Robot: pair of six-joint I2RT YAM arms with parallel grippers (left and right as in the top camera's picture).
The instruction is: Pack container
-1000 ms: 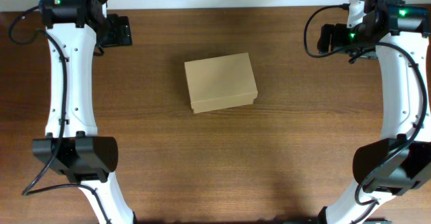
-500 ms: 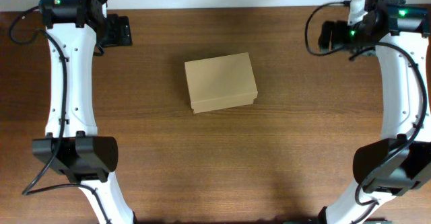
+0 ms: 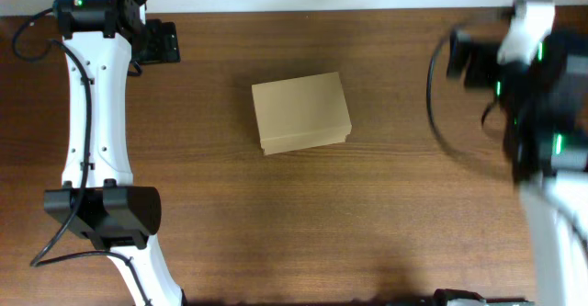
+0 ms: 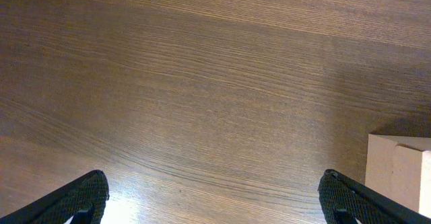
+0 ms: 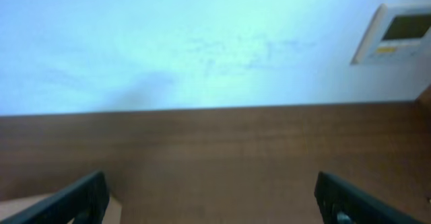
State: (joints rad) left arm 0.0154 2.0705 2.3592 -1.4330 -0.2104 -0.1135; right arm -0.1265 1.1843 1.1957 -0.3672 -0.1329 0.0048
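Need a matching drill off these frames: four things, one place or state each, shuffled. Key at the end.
Things:
1. box
2. left tool
3. right tool
4. wall panel

Place or state:
A. white, mounted on the wall
B. open, facing the wall
C. lid shut, centre of the table
D. open, over bare table

Pairs: 1-C, 2-D, 3-B, 4-A

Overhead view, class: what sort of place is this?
Probably an indoor robot test bench: white robot arms flank a wooden table holding one cardboard box, with a wall control panel behind.
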